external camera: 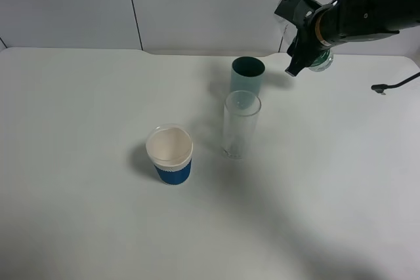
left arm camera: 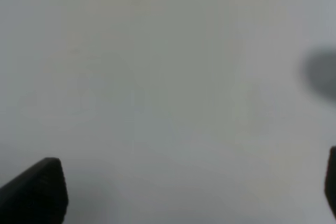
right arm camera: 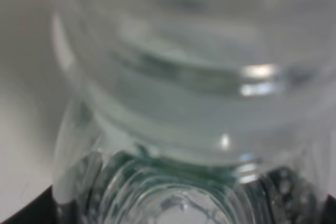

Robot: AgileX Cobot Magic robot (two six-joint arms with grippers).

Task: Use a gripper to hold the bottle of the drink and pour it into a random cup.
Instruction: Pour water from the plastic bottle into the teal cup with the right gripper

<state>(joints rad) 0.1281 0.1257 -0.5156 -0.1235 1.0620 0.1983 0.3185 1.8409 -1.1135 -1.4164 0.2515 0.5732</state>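
Holding entry: right gripper [external camera: 303,63] clamped on bottle [external camera: 323,63], aloft just beside the teal cup [external camera: 247,74], not yet over its rim; grasp done, tilting and pouring left to do.

1. Bottle [external camera: 323,63]: mostly hidden behind the right gripper [external camera: 307,58]; in the wrist view it is blurred and overfills the frame.
2. Left gripper [left arm camera: 189,190]: only blurred jaw tips show, cut off by the edges.
3. Cable [external camera: 394,85]: cut off at the table's 3 o'clock.
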